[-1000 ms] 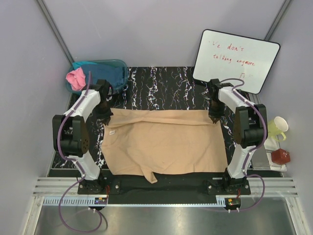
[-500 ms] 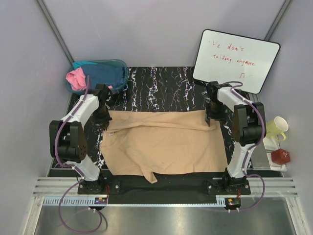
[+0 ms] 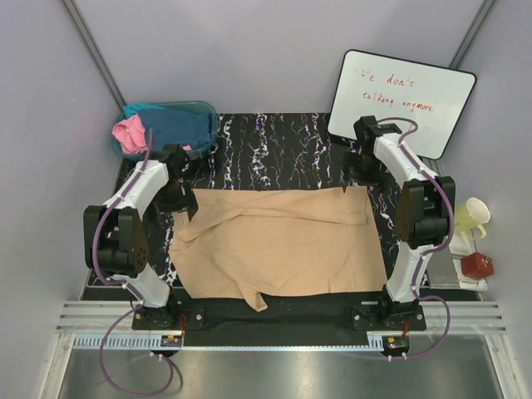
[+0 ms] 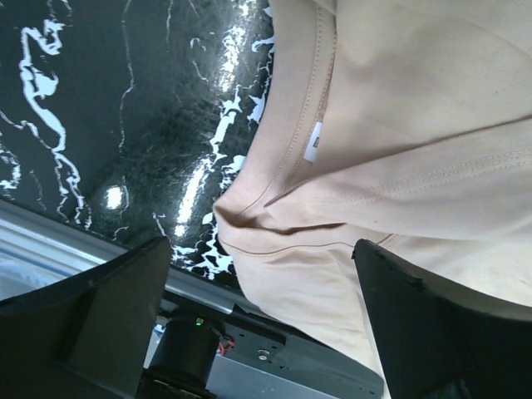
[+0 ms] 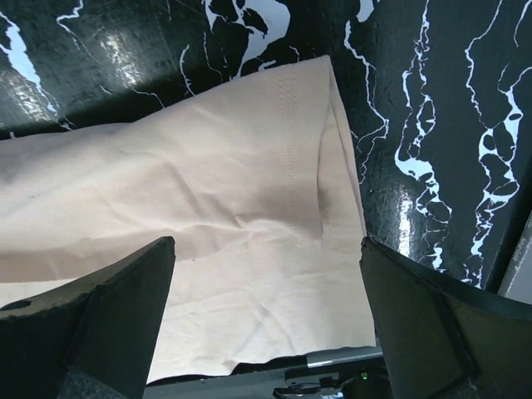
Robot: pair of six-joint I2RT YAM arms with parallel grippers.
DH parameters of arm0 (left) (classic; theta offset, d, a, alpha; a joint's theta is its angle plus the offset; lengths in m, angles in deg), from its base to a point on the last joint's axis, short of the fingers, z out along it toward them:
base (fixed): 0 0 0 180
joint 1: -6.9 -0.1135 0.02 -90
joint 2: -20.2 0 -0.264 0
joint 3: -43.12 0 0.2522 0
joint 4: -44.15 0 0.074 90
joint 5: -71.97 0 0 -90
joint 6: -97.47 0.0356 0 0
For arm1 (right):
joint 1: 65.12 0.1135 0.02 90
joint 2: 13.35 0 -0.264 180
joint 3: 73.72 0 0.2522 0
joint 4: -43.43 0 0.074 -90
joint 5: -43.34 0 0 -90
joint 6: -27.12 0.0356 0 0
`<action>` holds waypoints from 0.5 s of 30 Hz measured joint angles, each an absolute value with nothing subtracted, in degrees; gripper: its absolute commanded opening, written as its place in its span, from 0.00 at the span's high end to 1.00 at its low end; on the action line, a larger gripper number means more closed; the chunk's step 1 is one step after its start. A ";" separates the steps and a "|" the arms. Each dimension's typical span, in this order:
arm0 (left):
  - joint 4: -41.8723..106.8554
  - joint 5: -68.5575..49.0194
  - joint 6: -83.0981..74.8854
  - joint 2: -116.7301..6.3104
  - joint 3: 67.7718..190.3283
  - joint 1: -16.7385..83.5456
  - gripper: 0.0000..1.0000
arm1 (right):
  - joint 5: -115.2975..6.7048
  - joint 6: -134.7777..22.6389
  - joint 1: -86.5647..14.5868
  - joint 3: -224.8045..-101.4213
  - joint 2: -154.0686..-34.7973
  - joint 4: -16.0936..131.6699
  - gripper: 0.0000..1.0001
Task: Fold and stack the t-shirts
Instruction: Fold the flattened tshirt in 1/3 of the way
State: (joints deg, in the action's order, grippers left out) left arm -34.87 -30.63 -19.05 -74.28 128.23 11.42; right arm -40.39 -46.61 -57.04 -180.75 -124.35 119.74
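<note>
White and black arms reach forward from the near edge of the black table, one on each side. The left arm bends in over the far left corner of the tan shirt. The right arm bends in over its far right corner. The left claw is wide open above the collar and holds nothing. The right claw is wide open too, above the shirt's corner, and holds nothing. The tan shirt lies on the table with its far side folded over toward the near side, a bit wrinkled. A whiteboard leans at the far right. A see-through teal tub at the far left holds a blue shirt, and a pink shirt hangs over its rim. A yellow mug stands off to the right.
</note>
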 measured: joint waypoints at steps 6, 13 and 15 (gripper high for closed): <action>-34.71 -31.02 -17.65 -72.86 132.34 13.76 0.54 | -42.56 -46.63 -57.04 -180.95 -125.45 119.63 0.00; -30.67 -27.81 -14.42 -82.78 142.55 20.53 1.00 | -44.81 -46.76 -57.04 -181.02 -127.96 119.08 0.00; -29.80 -26.52 -13.89 -87.31 145.85 22.48 1.00 | -44.94 -46.76 -57.04 -181.06 -128.26 118.84 0.00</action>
State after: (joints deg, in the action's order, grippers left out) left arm -29.80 -26.52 -13.89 -87.31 145.85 22.48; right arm -44.94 -46.76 -57.04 -181.06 -128.26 118.84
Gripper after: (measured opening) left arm 0.005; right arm 0.994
